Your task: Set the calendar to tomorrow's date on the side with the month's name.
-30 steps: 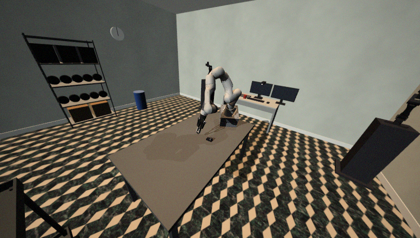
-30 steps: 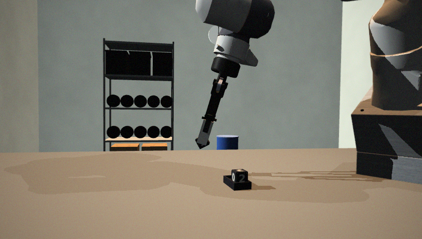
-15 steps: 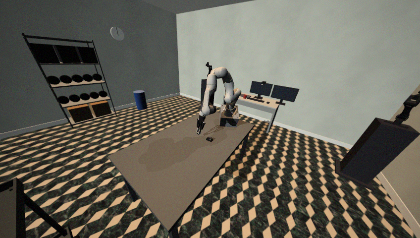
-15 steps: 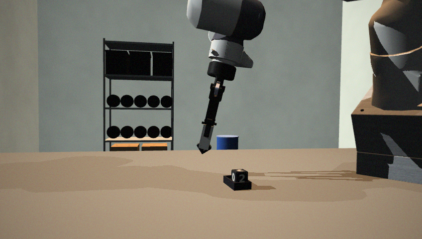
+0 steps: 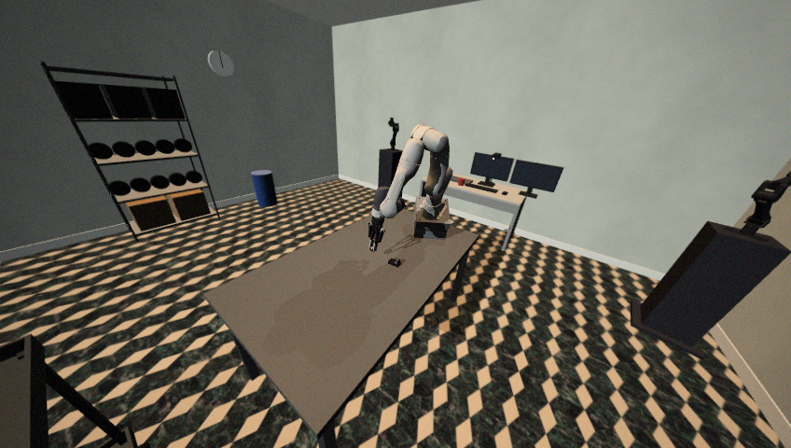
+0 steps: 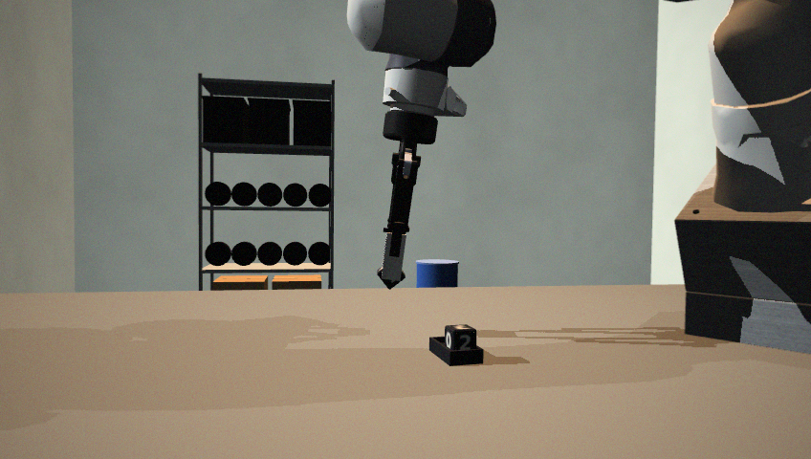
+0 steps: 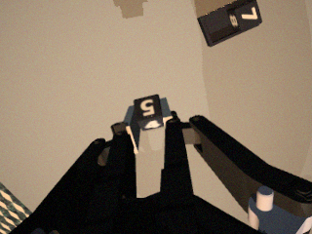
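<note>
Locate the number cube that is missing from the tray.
In the wrist view, the cube showing 5 is clamped between the fingers, above the table, apart from the tray.

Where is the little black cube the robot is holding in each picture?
Top: hidden in the gripper tip above the table, left of the tray.
Exterior: the dark cube at the fingertips, up and left of the tray.
Wrist: centre, cube showing a 5; tray upper right.
Shared landmark: the tray.
</note>
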